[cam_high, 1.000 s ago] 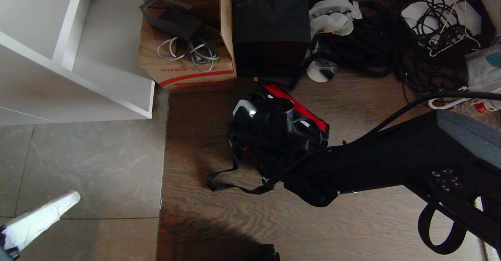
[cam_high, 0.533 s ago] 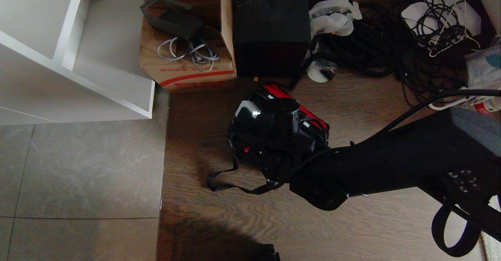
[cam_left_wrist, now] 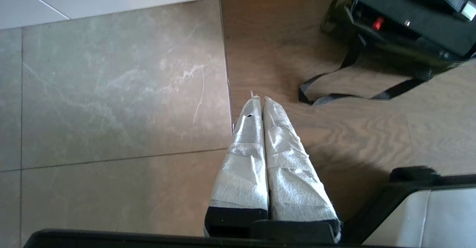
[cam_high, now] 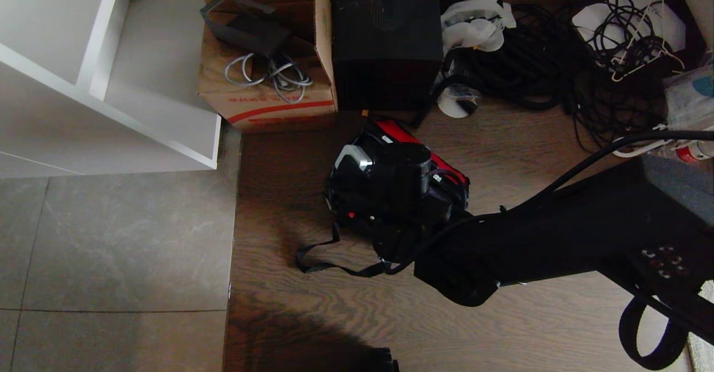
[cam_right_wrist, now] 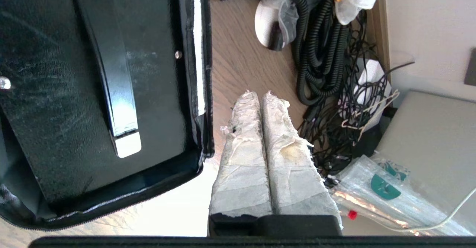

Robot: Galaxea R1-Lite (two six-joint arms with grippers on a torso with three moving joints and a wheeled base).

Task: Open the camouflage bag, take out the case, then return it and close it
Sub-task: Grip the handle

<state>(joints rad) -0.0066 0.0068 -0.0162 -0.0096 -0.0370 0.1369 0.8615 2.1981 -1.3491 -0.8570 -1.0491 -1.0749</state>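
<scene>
The camouflage bag sits on the wood floor at the middle, its black strap trailing toward me, with a red panel at its far side. In the right wrist view the black case, with a strap handle ending in silver, lies inside the bag's zip rim. My right arm reaches over the bag. My right gripper is shut and empty, over bare floor just beside the bag's edge. My left gripper is shut and empty above the tile-wood seam, short of the bag.
Behind the bag stand a brown cardboard box holding cables and a tall plain black box. A tangle of black cables and paper rolls fill the far right. A white shelf unit stands at the left, over grey tiles.
The left gripper's taped tip, at the lower left of the head view a second ago, has gone out of it. The right arm has shifted slightly down and right over the bag.
</scene>
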